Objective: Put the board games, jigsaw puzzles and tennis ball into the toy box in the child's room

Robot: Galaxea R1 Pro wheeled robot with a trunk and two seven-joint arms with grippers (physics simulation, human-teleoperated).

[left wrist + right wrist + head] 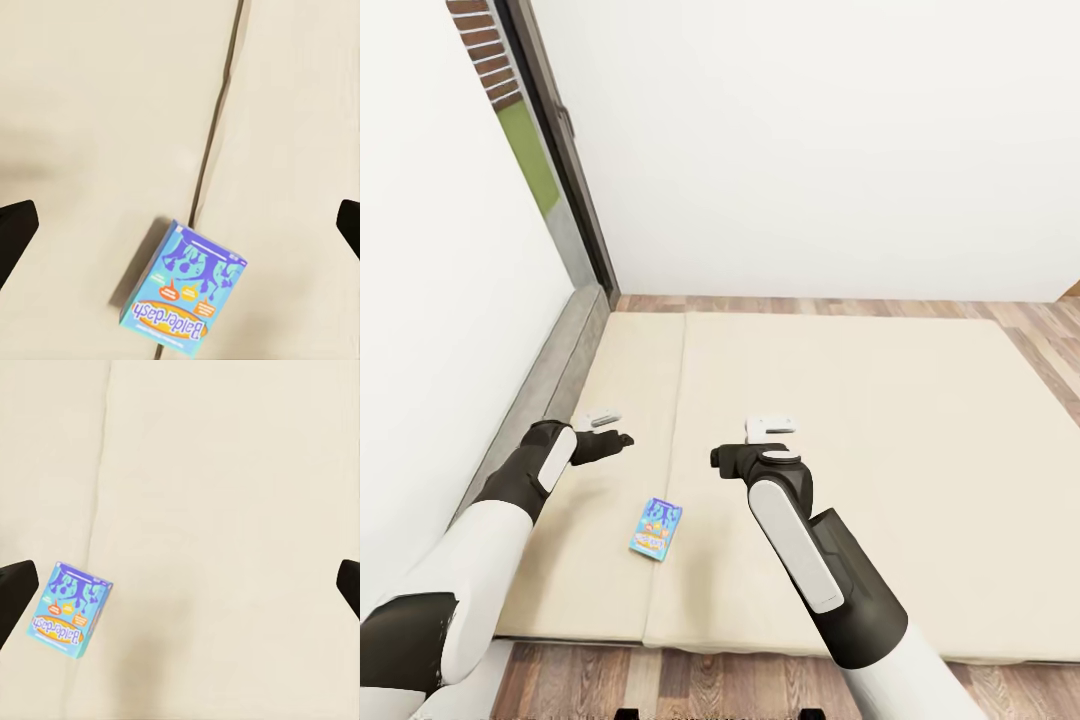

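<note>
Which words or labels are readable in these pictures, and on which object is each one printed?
"Balderdash": printed on the lid of the small blue game box, lying on the bed across its seam; it reads upside down in both wrist views.
The small orange patches on the same lid carry print that is too small to read.
No other text is visible.

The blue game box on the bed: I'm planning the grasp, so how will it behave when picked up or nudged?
The blue game box looks like stiff card, probably light. Lying flat on the bed, it shouldn't roll or tip, though a nudge may slide it across the seam.
</note>
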